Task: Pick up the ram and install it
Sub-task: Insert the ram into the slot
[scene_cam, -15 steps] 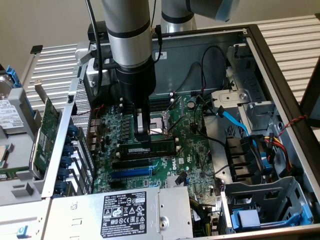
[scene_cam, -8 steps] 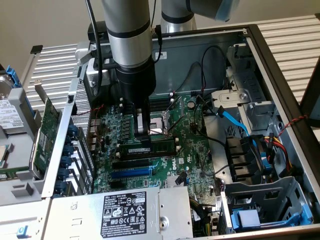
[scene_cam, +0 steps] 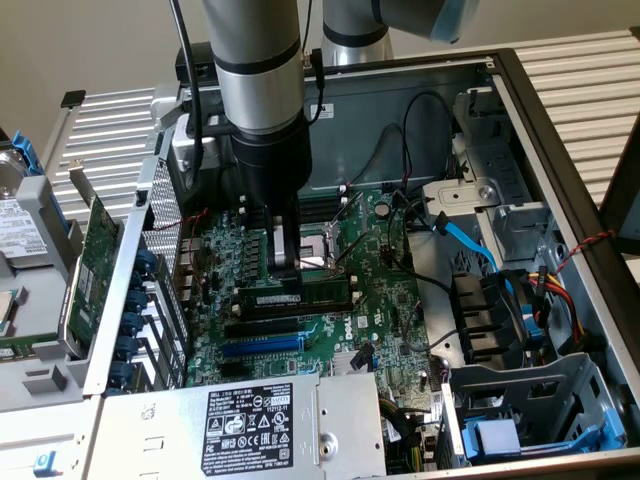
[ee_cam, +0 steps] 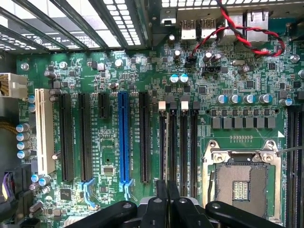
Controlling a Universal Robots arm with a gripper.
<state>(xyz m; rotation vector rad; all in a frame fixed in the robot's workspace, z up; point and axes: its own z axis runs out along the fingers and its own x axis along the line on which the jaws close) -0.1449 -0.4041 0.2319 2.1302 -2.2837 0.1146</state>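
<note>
**Layout.** The computer case (scene_cam: pixel 370 110) lies open, and my arm (scene_cam: pixel 258 90) reaches straight down into it over the motherboard (scene_cam: pixel 395 295). The working area is the bank of four black memory slots (ee_cam: pixel 183 147). The processor socket (ee_cam: pixel 242 180) sits just beside the bank on one side, with the blue expansion slot (ee_cam: pixel 123 137) near it on the other.

**Position of the part.** The ram (scene_cam: pixel 296 298) stands on edge along this bank, directly beneath my pincer (scene_cam: pixel 287 272), with its label strip facing the exterior camera. The pincer is narrowed almost fully, and I judge it to be clamped on the upper edge of the ram near mid-length. I cannot tell whether the lower edge already sits in a slot or hangs just above one.

**Doing the step well.**
1. Hold the stick upright and parallel to the slot; a tilt would load one end first.
2. Align the contact edge over a single slot, not over the ridge between two neighbours.
3. Press straight down from mid-length, evenly and without twisting.
4. Check the white end clips (ee_cam: pixel 162 105). I cannot read their position from here, and a clip standing inward would block the stick.
</note>
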